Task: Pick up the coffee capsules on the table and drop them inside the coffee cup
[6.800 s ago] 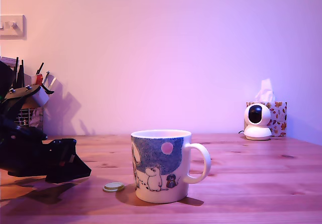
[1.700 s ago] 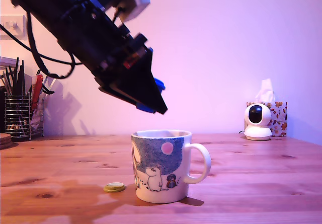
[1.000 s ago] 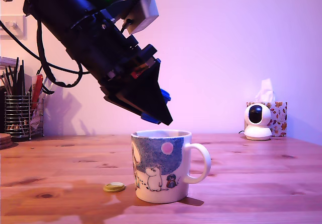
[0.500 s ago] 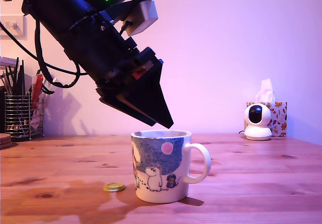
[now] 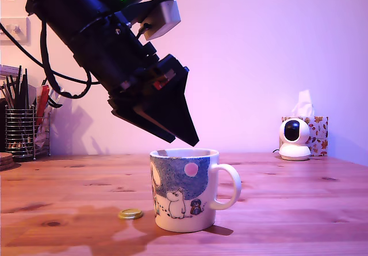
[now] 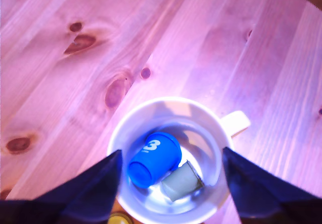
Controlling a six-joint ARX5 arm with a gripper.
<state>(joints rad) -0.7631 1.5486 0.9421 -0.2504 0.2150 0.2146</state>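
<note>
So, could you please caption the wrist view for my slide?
Open gripper above the white mug, with blue capsule and olive-green capsule lying inside.

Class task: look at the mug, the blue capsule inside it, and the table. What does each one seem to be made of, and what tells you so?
The mug looks like glazed ceramic: a thick white wall with a shiny inside. The blue capsule is smooth, evenly coloured and carries a printed numeral, so probably plastic, possibly coated metal. The table is wood, likely pine, showing plank seams, grain and dark knots under a slight sheen.
</note>
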